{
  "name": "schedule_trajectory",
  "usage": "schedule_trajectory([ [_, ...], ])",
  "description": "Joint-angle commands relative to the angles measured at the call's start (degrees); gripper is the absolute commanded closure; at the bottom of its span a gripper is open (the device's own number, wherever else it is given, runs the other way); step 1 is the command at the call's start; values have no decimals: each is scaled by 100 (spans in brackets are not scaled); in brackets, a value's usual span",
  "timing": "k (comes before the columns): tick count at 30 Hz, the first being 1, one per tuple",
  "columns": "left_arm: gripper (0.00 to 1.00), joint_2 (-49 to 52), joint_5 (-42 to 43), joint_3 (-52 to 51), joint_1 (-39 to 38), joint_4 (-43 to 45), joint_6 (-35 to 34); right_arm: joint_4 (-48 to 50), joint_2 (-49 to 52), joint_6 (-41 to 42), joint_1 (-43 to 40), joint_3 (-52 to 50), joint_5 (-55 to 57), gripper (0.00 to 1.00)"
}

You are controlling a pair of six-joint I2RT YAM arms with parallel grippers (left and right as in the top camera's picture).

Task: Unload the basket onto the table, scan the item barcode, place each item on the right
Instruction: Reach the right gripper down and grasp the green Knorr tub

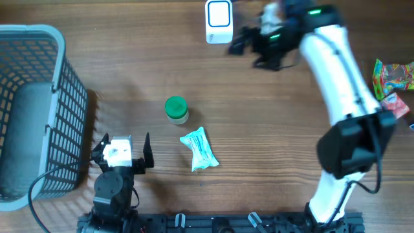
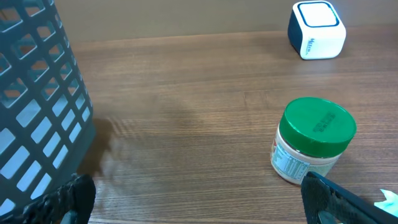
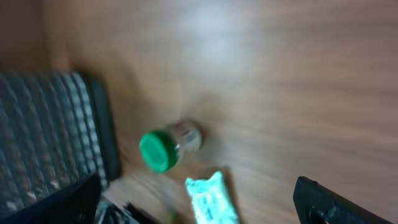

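Left end effector (image 1: pixel 124 145): spread wide and empty, low over the counter (image 1: pixel 272 129) beside the basket (image 1: pixel 68 97), facing the jar.
Right end effector (image 1: pixel 249 48): blurred overhead, just beside the scanner; in the wrist view both fingers sit far apart at the frame's corners with nothing between them, so spread and empty.
Scanner (image 1: pixel 218 21): white block with a blue-edged face, at the far edge of the counter, well apart from the items.
Jar (image 1: pixel 176 109): green lid, pale printed label, upright near the middle of the counter, apart from everything else.
Pouch (image 1: pixel 199 149): teal and white, lying flat, just beside the jar on the near side, not touching it.
Snack packets (image 1: pixel 393 81): bright wrappers at the right edge, out of the way.
Barcode: not readable in any view; fine print shows on the jar's label, side unknown.
Likely item: jar or pouch; cannot tell which from the task alone.
Jar handling: probably rigid and light, with a smooth wall that may slip; best taken across the body below the lid, keeping the label uncovered.
Pouch handling: probably soft, crinkly and very light; best pinched at a sealed end so that the printed face hangs flat toward the scanner.
Risk: tipping the jar on approach, or creasing the pouch over its code.
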Motion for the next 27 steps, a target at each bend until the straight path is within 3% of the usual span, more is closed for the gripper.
schedule_trajectory([
  [1,0,-42,-33,-13,-26,17,-55,175,59,1075,1460,-46,1543,0],
  [4,0,-42,-33,-13,-26,15,-55,538,254,968,2542,-48,2870,0],
  [7,0,-42,-33,-13,-26,15,-55,813,693,970,2970,-48,2953,0],
  [12,0,-42,-33,-13,-26,15,-55,966,1202,815,2986,-48,3370,0],
  [27,0,-42,-33,-13,-26,15,-55,796,1735,439,2870,188,2704,0],
])
